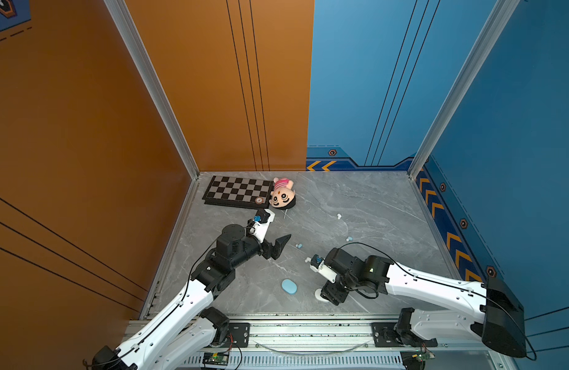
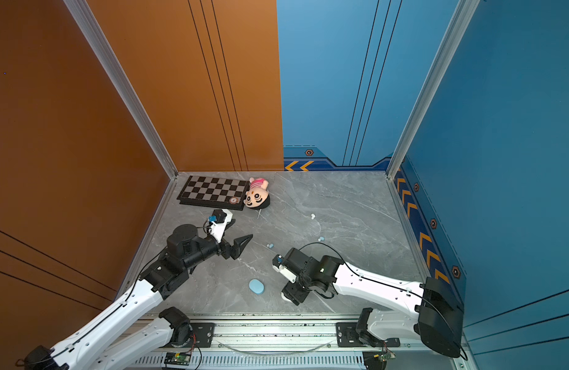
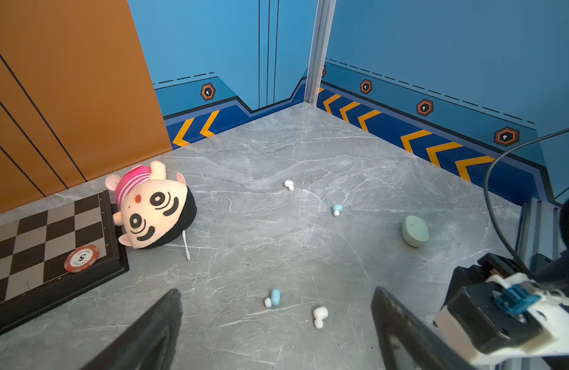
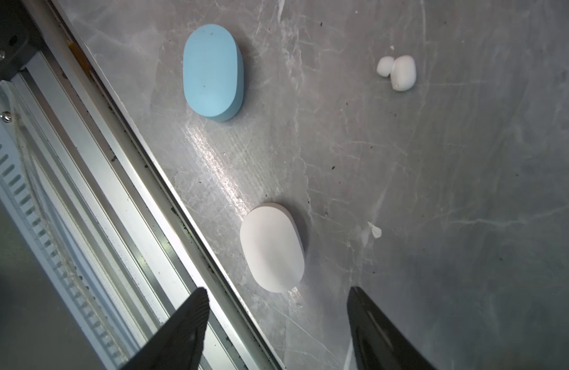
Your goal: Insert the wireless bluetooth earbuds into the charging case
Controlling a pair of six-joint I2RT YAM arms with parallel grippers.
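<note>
While left fingers (image 3: pixel 155 326) gape empty, right fingers (image 4: pixel 187 330) stand parted, clear of the white case (image 4: pixel 272 246).

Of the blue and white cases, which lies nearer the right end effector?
The white case: it sits just ahead of the open right end effector, while the blue case lies clearly farther away.
</note>
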